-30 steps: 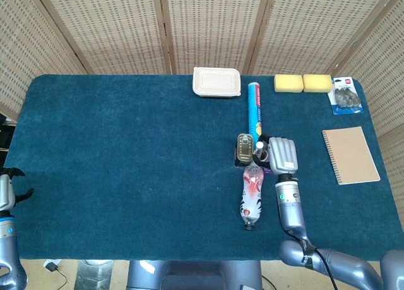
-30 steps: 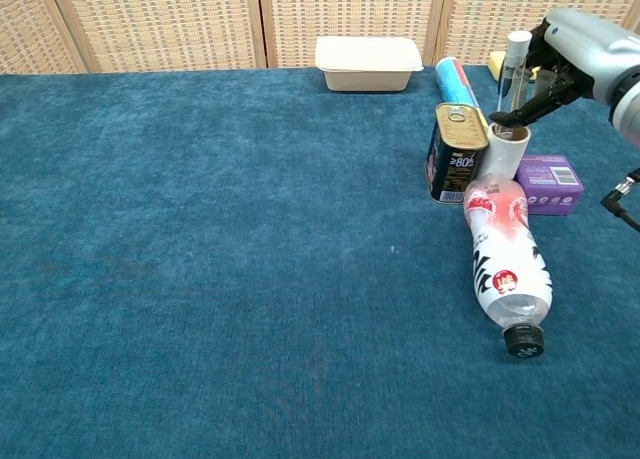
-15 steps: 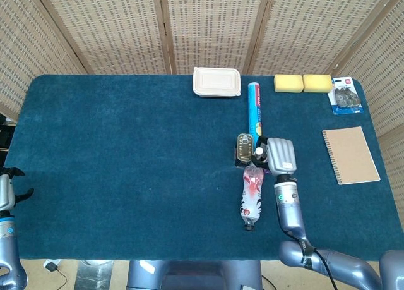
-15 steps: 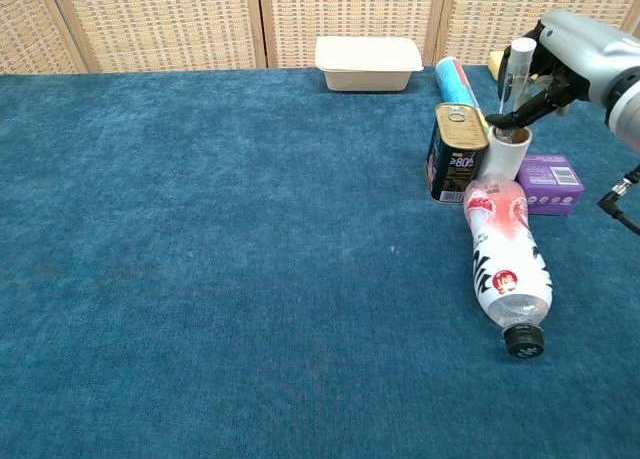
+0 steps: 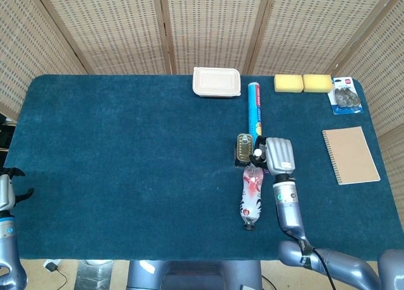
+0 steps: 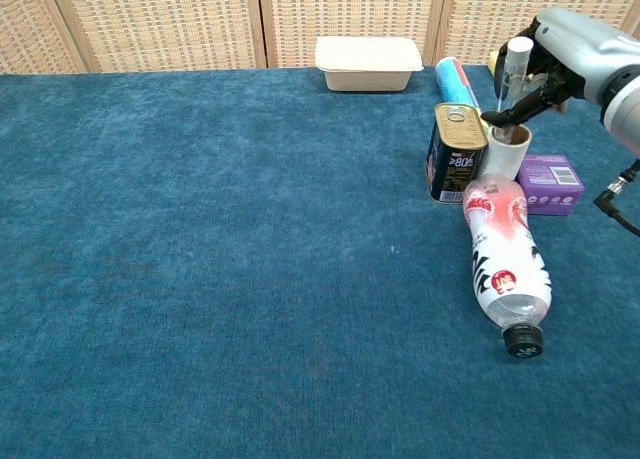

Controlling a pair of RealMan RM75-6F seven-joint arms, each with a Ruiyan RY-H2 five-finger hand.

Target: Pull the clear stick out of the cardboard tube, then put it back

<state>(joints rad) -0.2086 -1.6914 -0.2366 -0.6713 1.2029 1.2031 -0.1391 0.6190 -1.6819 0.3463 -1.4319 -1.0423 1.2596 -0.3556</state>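
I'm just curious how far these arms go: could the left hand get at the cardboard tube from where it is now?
Probably not. The left hand hangs off the table's left edge, while the cardboard tube stands far right, just right of the tin can, with the right hand already holding the clear stick above it.

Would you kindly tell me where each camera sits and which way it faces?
Head view: high above the near edge, looking steeply down on the whole table; shows the left hand at the table's left edge and the right hand with its forearm.
Chest view: low at the near edge, looking across the table toward the screens; shows only the right hand.
Shared: right hand holding the clear stick over the cardboard tube.
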